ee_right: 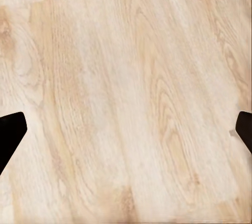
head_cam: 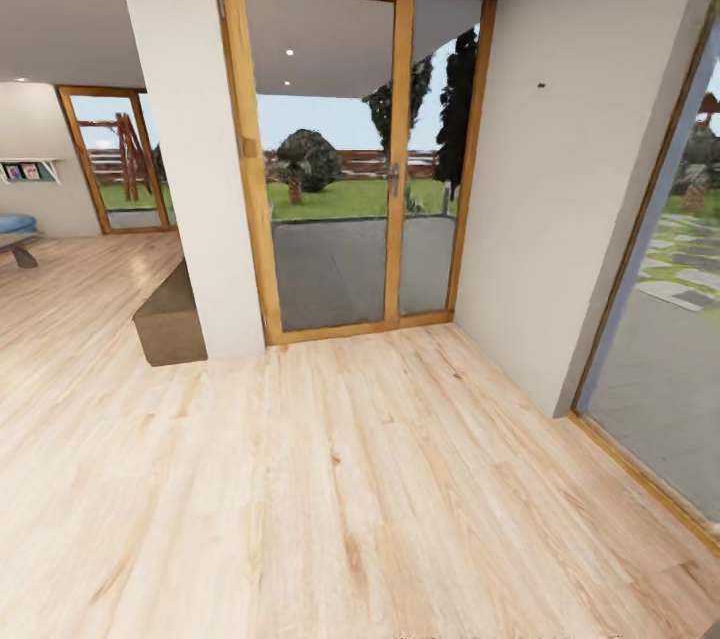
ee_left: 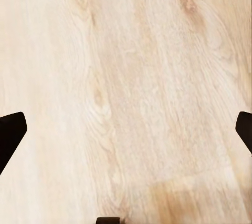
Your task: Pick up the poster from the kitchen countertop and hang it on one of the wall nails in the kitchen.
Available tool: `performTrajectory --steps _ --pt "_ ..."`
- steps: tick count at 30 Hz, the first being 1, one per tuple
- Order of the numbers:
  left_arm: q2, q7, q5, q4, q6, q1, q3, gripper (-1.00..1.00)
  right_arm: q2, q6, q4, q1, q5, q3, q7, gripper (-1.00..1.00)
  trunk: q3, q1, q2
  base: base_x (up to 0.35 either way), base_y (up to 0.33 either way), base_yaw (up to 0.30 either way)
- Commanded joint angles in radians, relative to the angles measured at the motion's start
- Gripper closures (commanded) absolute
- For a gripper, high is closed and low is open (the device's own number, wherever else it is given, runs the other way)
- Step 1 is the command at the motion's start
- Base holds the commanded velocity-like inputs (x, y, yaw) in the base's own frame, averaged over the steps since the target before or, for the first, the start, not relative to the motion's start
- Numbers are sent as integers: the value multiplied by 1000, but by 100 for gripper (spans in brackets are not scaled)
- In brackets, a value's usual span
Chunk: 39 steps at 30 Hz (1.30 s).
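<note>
The poster and the kitchen countertop are out of view. A small dark nail-like mark (head_cam: 540, 85) sits high on the white wall to the right of the glass door. In the left wrist view my left gripper (ee_left: 130, 129) hangs open over pale wooden floor (ee_left: 131, 77), its black fingertips (ee_left: 10, 134) far apart with nothing between them. In the right wrist view my right gripper (ee_right: 130, 129) is open as well, its dark fingertips (ee_right: 10, 134) spread wide above the floor planks (ee_right: 131, 77), holding nothing.
Ahead stands a wood-framed glass door (head_cam: 340, 149) onto a terrace and garden. A white pillar (head_cam: 190, 139) rises to its left, with a brown block (head_cam: 170, 319) at its foot. A tall glass pane (head_cam: 670, 319) lines the right side. Wooden floor (head_cam: 330, 499) stretches in front.
</note>
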Motion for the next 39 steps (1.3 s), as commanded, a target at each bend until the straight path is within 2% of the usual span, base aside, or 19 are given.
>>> performTrajectory --steps 1,15,34,39 --pt "0 0 0 -2 0 1 1 -100 0 -3 1 -1 0 0 -1 -100 -1 0 0 0 0 -300" --pt "0 1 -1 -2 0 1 0 -100 0 -3 1 -1 0 0 -1 -100 -1 0 0 6 5 -286" --pt "0 1 -1 -2 1 1 0 -100 -19 -3 2 -1 2 0 2 -100 -1 0 0 175 235 -19" --pt "0 1 -1 -2 1 1 1 -100 -20 -3 3 -1 0 0 2 -100 -1 0 0 77 117 -194"
